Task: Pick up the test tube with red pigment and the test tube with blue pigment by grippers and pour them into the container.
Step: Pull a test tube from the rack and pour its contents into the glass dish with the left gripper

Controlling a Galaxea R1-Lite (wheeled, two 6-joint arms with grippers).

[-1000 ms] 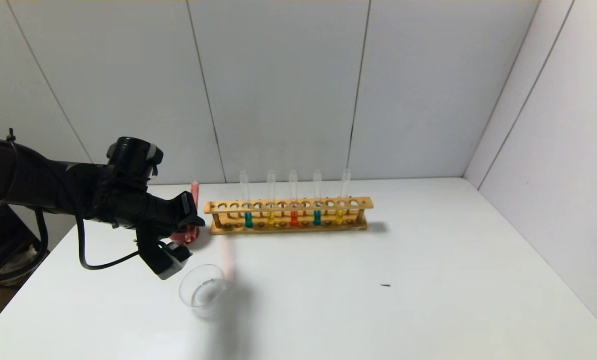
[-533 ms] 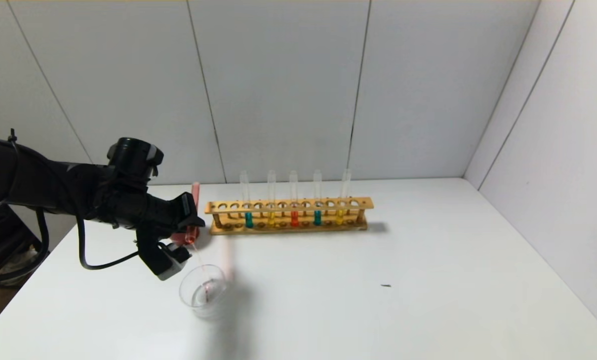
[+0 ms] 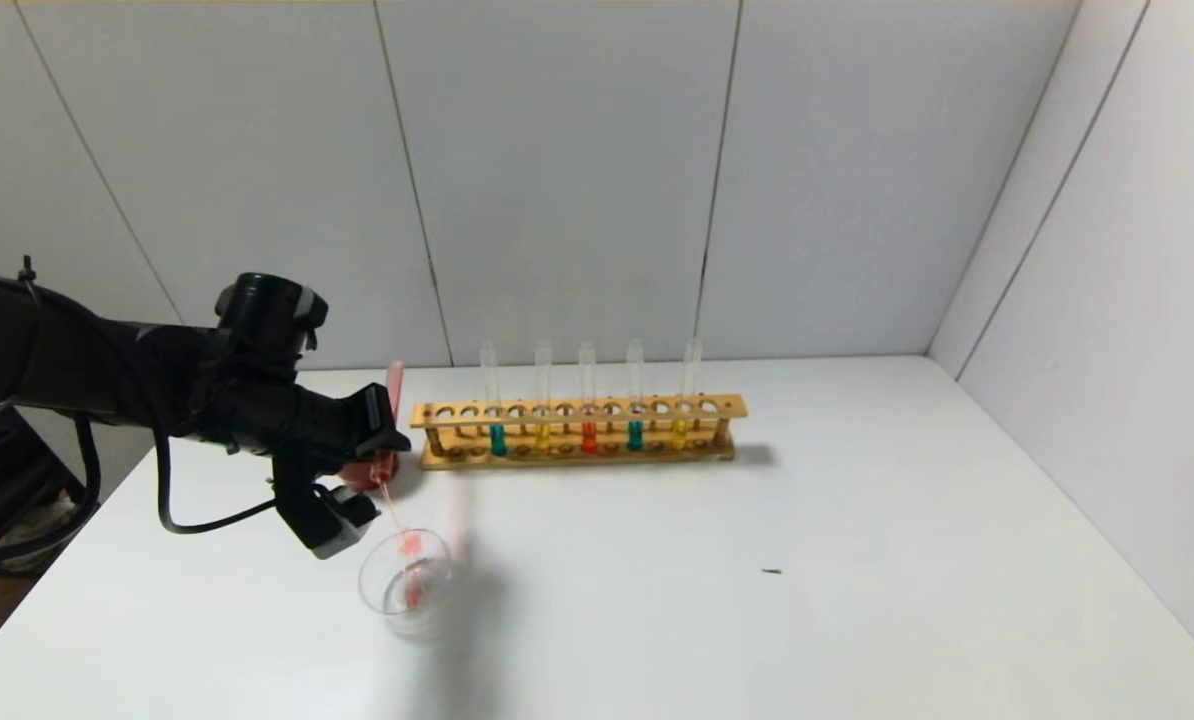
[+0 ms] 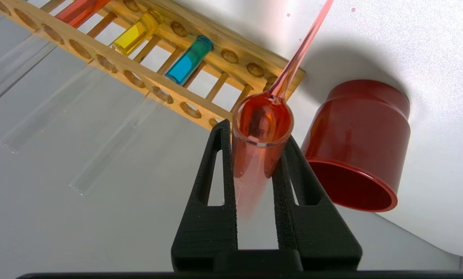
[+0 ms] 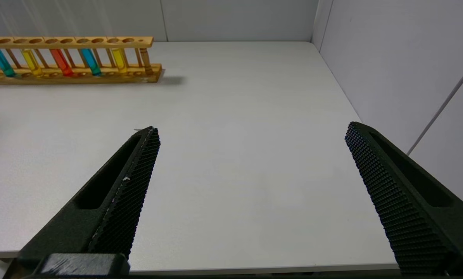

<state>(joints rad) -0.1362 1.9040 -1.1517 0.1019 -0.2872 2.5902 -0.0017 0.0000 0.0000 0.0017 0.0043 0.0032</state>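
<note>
Gripping the test tube with red pigment (image 4: pixel 260 131), left jaws pour (right jaws apart) into the container (image 3: pixel 405 583)

table (image 3: pixel 857 600): rack (image 3: pixel 577 432) | container (image 3: pixel 405 583) | red cup (image 4: pixel 355 143) (white tabletop)

White table (image 3: pixel 857 600), walled by pale grey panels (image 3: pixel 557 170). Wooden rack (image 3: pixel 577 432) standing toward the back, holding upright tubes; two of them yellow (image 3: pixel 543 437) (image 3: pixel 679 434). Dark red cup (image 4: pixel 357 143) just beside the rack's left end. Small dark speck (image 3: pixel 772 571) right of centre.
</note>
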